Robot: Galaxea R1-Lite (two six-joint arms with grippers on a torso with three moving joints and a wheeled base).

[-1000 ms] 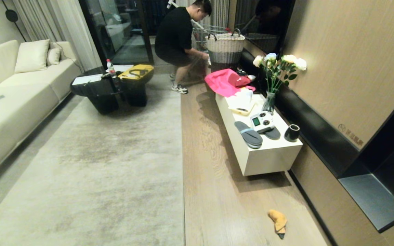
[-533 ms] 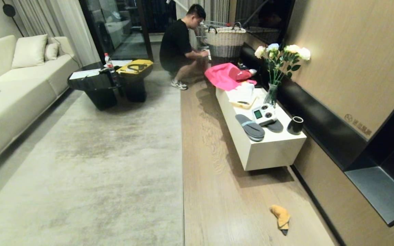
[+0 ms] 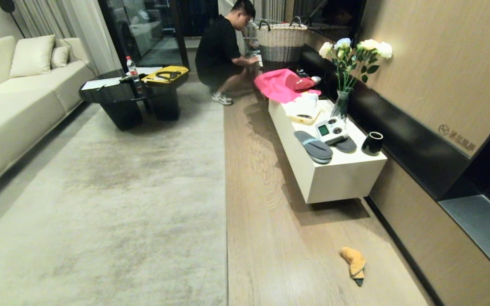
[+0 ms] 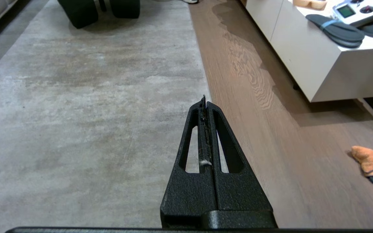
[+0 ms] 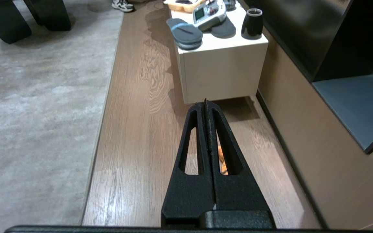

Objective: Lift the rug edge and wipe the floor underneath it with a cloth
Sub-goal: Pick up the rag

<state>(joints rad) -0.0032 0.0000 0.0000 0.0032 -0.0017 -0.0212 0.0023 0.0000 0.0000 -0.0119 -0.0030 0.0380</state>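
The rug edge [image 3: 226, 212] runs straight from near to far and lies flat on the wood floor [image 3: 270, 238]. A small orange cloth [image 3: 354, 262] lies crumpled on the floor near the right wall, apart from the rug. Neither arm shows in the head view. My left gripper [image 4: 203, 98] is shut and empty above the rug edge [image 4: 202, 81], with the cloth [image 4: 366, 158] far off to one side. My right gripper [image 5: 205, 102] is shut and empty over the floor. A strip of the cloth [image 5: 221, 158] shows through a slot in its finger, lying on the floor beneath.
A low white cabinet [image 3: 338, 182] by the right wall bears slippers, a remote, a black cup [image 3: 372, 143], a flower vase and pink fabric [image 3: 279, 85]. A person [image 3: 221, 46] crouches at the far end by a basket. A black table [image 3: 121, 97] and a sofa [image 3: 11, 110] stand to the left.
The whole head view has shifted, with everything sliding up in the picture, so the camera has moved. The person has bent lower by the basket. The cloth and rug lie as before.
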